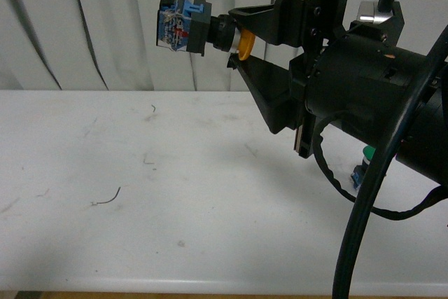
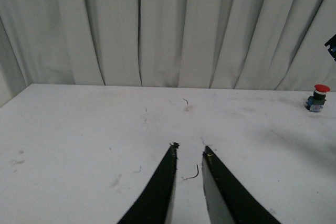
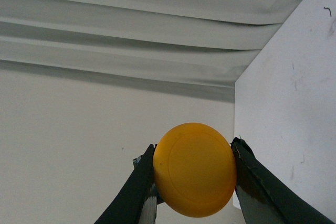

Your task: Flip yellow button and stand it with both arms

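Above table [image 1: 175, 194], level right pincer [image 1: 233, 38] clamps yellow button [image 1: 187, 26].

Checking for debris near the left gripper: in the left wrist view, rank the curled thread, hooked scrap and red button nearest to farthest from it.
From the left gripper:
1. curled thread, on the table between its fingers.
2. hooked scrap, farther ahead, mid-table.
3. red button, far off near the curtain.

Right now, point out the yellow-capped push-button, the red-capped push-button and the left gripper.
Yellow-capped push-button [image 3: 194, 169]: right wrist view, centre of its round cap.
Red-capped push-button [image 2: 317, 98]: left wrist view, body under the cap.
Left gripper [image 2: 190, 148]: left wrist view, midway between its fingertips.
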Controlling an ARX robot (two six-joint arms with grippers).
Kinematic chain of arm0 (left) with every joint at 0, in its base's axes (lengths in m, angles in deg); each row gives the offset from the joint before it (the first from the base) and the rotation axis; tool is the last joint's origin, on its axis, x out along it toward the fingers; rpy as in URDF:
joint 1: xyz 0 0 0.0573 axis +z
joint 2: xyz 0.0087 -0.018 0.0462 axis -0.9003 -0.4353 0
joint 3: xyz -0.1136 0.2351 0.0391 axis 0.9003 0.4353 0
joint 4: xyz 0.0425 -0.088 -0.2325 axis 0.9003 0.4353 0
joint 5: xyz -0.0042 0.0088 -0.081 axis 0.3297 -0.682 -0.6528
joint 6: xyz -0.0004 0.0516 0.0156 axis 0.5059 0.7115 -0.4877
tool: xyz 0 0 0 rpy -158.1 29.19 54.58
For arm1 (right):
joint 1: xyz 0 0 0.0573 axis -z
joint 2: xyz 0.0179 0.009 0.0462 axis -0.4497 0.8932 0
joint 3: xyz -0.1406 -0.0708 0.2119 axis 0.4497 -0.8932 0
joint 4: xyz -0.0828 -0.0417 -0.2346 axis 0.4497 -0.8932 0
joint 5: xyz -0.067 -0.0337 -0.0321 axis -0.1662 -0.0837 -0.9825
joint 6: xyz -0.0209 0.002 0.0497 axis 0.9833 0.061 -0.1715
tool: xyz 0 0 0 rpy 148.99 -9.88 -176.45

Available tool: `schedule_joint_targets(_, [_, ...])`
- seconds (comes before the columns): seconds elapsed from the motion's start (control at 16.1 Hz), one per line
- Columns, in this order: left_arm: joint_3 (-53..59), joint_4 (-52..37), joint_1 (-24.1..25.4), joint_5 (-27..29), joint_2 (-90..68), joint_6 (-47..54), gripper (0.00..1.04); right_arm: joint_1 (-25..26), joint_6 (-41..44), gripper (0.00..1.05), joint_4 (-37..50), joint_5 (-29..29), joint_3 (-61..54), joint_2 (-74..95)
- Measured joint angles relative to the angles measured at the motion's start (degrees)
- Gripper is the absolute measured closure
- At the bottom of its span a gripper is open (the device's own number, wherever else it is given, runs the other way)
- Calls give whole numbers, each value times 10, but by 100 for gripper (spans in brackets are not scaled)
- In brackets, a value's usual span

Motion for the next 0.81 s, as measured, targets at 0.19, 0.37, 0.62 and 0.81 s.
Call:
schedule_joint_targets(0.19, [0,0,0,0,0,0,54,9,75,68,-3,-35,-4,-28])
schedule_joint_targets(0.37, [0,0,0,0,0,0,19,36,278,68,-27,-115,13,-82])
schedule_joint_targets(0.62, [0,0,0,0,0,0,7,121,687,69,-115,-204,38,-74])
schedule_joint_targets(0.81, [0,0,0,0,0,0,7,178,860,69,-170,-252,80,-55])
